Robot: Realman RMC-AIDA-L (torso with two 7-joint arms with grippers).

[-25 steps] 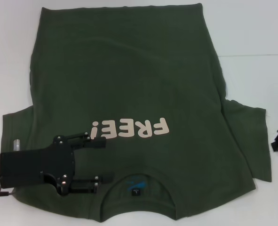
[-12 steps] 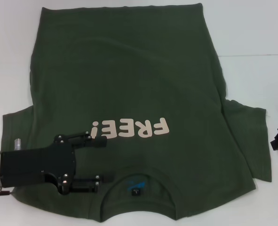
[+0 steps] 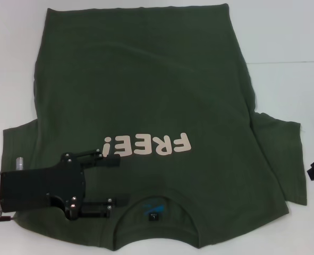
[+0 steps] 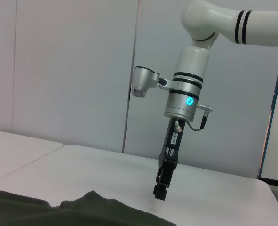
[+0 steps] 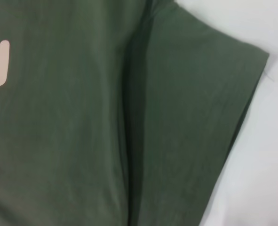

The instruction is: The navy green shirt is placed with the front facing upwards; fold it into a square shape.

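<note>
Olive-green cotton: navy green shirt [image 3: 146, 101] spread flat, front up, across the white tabletop [image 3: 284, 37], collar [image 3: 155, 204] at the near edge, pale "FREE!" print [image 3: 146, 145] just beyond it. Left gripper [image 3: 114, 180] over the shoulder beside the collar, fingers spread apart, nothing between them. Right gripper [image 4: 161, 186] off the sleeve [image 5: 200, 122] near the tabletop's right edge; open or closed, cannot tell.

Lighting: even, diffuse and bright, washing the white table [image 3: 284, 32] toward glare in the upper right of the head view. Shadows: showing only faintly, soft along the navy green shirt [image 3: 146, 95] fold in the right wrist view. Focus: softening slightly overall; shirt weave is reading blurred close up.
</note>
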